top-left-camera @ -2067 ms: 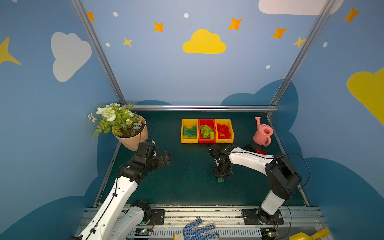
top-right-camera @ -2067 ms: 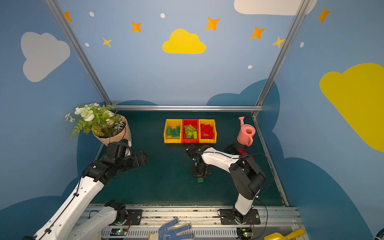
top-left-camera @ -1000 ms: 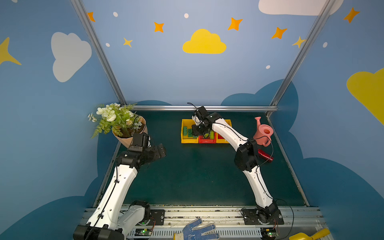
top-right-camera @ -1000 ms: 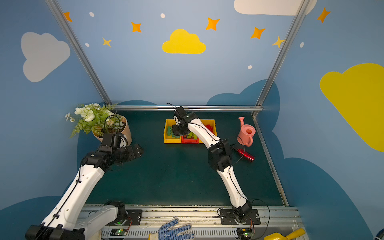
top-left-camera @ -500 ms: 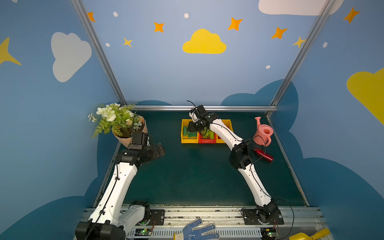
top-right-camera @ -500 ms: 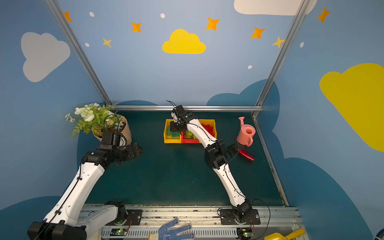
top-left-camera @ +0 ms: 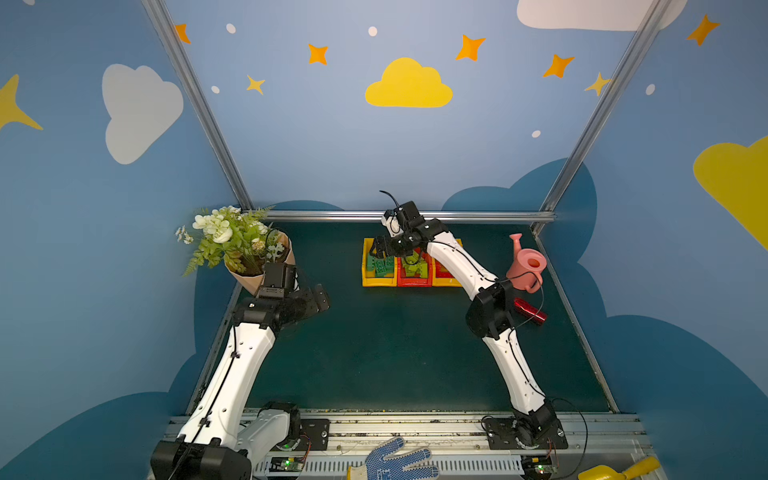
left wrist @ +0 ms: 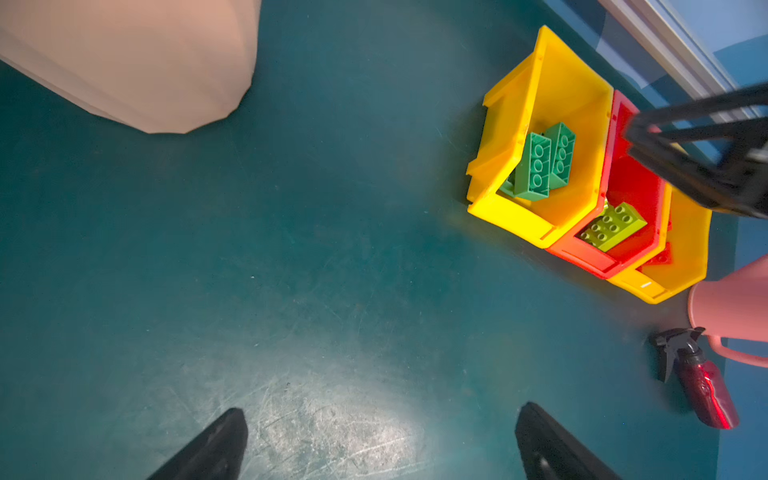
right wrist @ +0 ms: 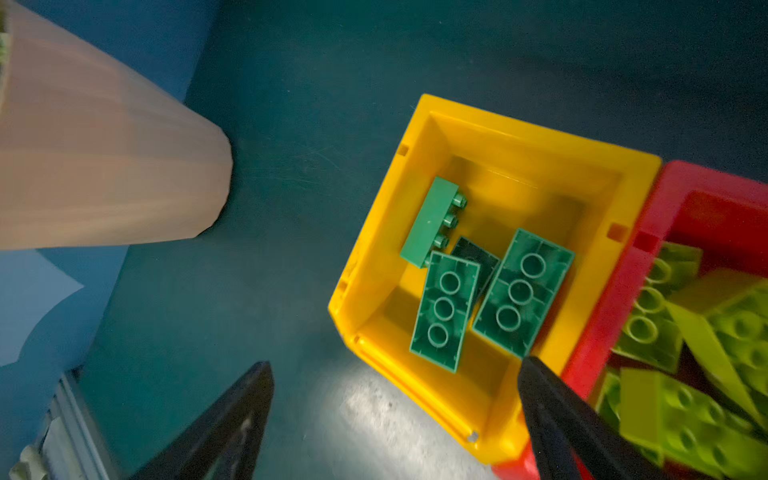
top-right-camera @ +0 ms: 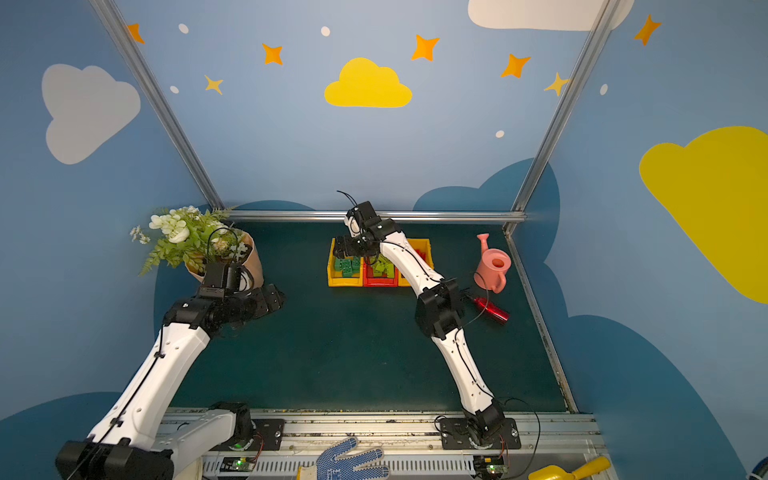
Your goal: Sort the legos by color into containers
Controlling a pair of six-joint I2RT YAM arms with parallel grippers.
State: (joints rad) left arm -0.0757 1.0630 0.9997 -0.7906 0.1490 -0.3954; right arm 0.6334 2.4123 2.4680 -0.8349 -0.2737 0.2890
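The containers stand in a row at the back of the mat in both top views. Several dark green legos lie in the left yellow bin. Lime green legos fill the red bin. The right yellow bin holds red legos and is mostly hidden by my right arm in both top views. My right gripper hangs open and empty over the left yellow bin. My left gripper is open and empty above bare mat, near the flowerpot.
A tan flowerpot with white flowers stands at the back left. A pink watering can and a red spray bottle are at the right. A metal rail runs behind the bins. A blue glove lies on the front rail.
My right gripper came from the middle of the mat to the left yellow bin and has opened wide over it. The left arm has hardly moved.
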